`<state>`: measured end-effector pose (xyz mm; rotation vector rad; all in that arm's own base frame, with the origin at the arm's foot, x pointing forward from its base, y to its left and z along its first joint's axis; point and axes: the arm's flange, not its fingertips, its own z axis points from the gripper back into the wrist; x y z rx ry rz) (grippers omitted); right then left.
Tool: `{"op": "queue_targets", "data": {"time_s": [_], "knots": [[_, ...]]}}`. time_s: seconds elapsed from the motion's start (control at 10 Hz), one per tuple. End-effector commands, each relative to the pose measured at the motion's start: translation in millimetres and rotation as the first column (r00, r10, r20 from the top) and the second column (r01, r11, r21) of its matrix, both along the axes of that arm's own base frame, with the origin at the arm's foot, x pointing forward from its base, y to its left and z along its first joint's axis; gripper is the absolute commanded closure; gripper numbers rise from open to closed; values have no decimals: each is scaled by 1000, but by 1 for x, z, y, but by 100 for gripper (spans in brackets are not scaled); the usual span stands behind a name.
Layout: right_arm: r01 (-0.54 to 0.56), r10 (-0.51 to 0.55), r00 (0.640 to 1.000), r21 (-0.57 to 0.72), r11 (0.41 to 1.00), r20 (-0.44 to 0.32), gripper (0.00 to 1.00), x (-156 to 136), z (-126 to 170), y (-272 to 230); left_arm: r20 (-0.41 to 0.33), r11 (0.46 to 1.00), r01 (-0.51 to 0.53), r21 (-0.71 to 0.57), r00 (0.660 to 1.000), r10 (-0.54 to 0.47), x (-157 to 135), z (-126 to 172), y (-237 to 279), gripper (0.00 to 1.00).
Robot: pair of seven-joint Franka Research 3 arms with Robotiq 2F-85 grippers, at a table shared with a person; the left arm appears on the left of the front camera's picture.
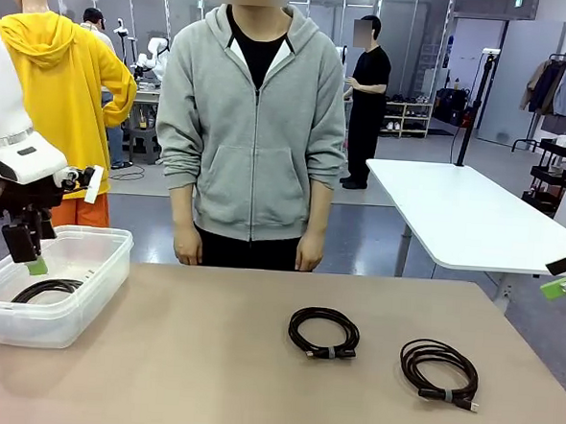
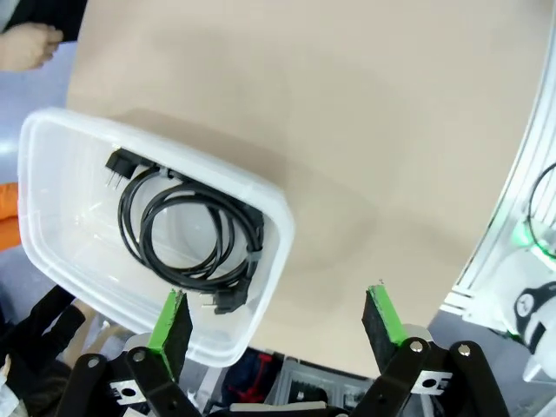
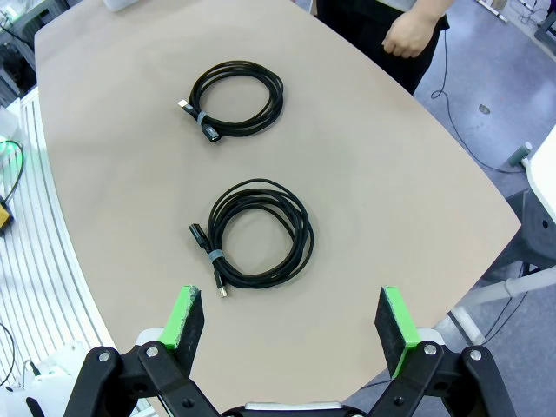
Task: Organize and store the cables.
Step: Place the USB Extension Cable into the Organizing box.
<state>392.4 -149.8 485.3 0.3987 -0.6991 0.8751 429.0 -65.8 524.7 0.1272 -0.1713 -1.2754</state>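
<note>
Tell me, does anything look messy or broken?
Nothing stands out. Two coiled cables lie inside the box. The middle cable and the right cable lie flat on the table, tied, apart and untangled.

Bright even overhead light, soft faint shadows, sharp focus, wrist views edge-warped

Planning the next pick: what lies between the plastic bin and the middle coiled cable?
Bare tabletop, from bin to middle cable, in the front view.
</note>
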Motion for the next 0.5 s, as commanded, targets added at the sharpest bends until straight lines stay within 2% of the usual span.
{"op": "queue_targets", "data": {"time_s": [0.0,0.1,0.2,0.4], "knots": [[3,-3,1000,11,1000,1,0,0,2,1,14,1000,7,-30,1000,-7,-13,2,-13,0],[3,-3,1000,11,1000,1,0,0,2,1,35,999,33,-35,999,-32,-18,3,-28,0],[3,-3,1000,11,1000,1,0,0,2,1,33,1000,24,-2,999,-24,-18,0,-36,0],[3,-3,1000,11,1000,1,0,0,2,1,43,1000,-12,-22,999,13,-27,-1,-36,0]]}}
